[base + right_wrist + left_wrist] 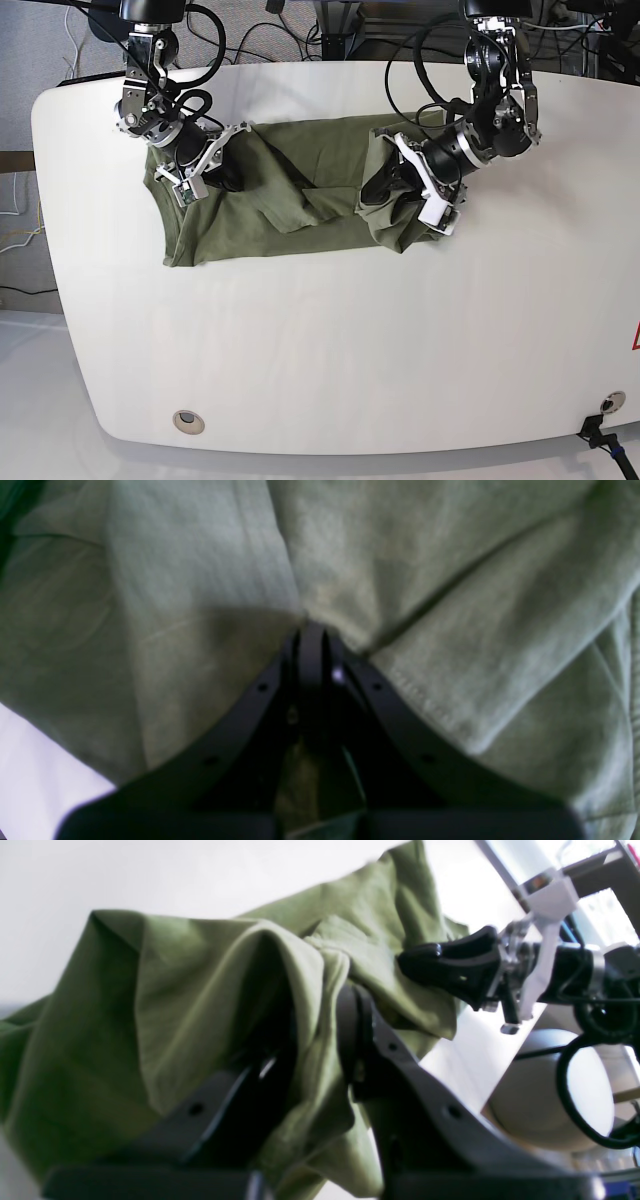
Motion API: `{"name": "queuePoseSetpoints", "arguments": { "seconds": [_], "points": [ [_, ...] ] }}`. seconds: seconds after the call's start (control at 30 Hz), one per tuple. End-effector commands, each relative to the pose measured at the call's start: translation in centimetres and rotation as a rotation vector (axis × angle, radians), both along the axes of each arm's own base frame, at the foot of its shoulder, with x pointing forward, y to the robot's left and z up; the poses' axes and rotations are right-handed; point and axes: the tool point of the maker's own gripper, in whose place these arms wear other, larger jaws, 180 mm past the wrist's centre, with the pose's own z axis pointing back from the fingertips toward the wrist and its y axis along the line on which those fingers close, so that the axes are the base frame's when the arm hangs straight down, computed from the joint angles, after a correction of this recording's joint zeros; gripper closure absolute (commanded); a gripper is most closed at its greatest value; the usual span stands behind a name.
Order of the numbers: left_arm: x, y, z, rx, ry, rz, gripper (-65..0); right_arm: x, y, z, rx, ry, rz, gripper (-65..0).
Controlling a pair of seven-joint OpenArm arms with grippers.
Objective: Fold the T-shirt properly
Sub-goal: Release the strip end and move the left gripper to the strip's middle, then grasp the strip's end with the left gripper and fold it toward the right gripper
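The olive-green T-shirt (300, 195) lies rumpled across the back half of the white table (350, 350). Its right part is bunched and lifted. My left gripper (372, 192) is at that bunched right end. In the left wrist view it (310, 1040) is shut on a thick fold of the T-shirt (175, 990). My right gripper (228, 178) is at the shirt's left end. In the right wrist view its tips (312, 635) are pressed together on a pinch of the T-shirt (450, 580) near a stitched hem. The right gripper also shows in the left wrist view (425, 962). The collar is hidden.
Both arm bases and their cables stand along the table's back edge. A round grommet hole (186, 421) is near the front left corner. A cable plug (600, 432) sits at the front right edge. A pale round object (545, 1090) is beyond the table.
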Motion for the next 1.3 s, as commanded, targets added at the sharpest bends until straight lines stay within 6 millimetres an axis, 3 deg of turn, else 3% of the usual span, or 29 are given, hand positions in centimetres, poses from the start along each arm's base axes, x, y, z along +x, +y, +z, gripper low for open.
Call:
{"name": "queuePoseSetpoints", "arguments": {
  "seconds": [0.0,0.03,0.07,0.13,0.2,0.37,0.47,0.63,0.7,0.8,0.93,1.13,1.27],
  "points": [
    [0.5,-0.5,0.9,-0.047,-0.028,-0.004,0.0,-2.7,-0.9,-2.9,-0.115,0.141,0.048,0.0],
    [0.3,-0.9,0.6,-0.050,-0.017,-0.016,0.0,-2.7,-0.9,-2.9,-0.115,0.141,0.048,0.0],
    [0.2,-1.7,0.5,-0.055,-0.013,-0.041,-4.2,-2.7,-0.9,-2.9,-0.115,0.141,0.048,0.0],
    [0.1,-3.3,0.7,-0.067,-0.017,-0.088,-17.7,-2.7,-0.9,-2.9,-0.115,0.141,0.048,0.0],
    [-0.7,-5.7,1.2,-0.092,-0.020,-0.150,-25.3,-2.7,-0.9,-2.9,-0.115,0.141,0.050,0.0],
    [-2.0,-9.6,5.6,-0.114,-0.154,-0.292,-24.5,-2.8,-0.8,-3.0,-0.114,0.144,0.051,0.0],
    [-1.9,-8.1,5.3,-0.051,-0.179,-0.300,-24.1,-2.8,-0.8,-2.9,-0.116,0.144,0.052,0.0],
    [-1.0,-1.8,1.5,0.234,-0.168,-0.282,-19.9,-2.9,-1.0,-3.1,-0.125,0.159,0.055,0.0],
    [-1.0,-0.2,1.1,0.317,-0.179,-0.291,-15.0,-2.9,-1.0,-3.1,-0.125,0.159,0.055,0.0],
    [-0.8,2.1,0.1,0.430,-0.180,-0.291,0.0,-2.9,-1.0,-3.1,-0.123,0.158,0.055,0.0],
    [-0.8,3.8,-2.3,0.565,-0.149,-0.280,0.0,-2.9,-0.9,-3.1,-0.122,0.158,0.056,0.0],
    [-1.1,2.2,-6.5,0.651,-0.068,-0.282,0.0,-2.9,-0.9,-3.1,-0.122,0.158,0.056,0.0],
    [1.1,0.8,-6.5,0.640,-0.072,-0.266,0.0,-2.9,-0.9,-3.1,-0.122,0.158,0.056,0.0]
  ]
}}
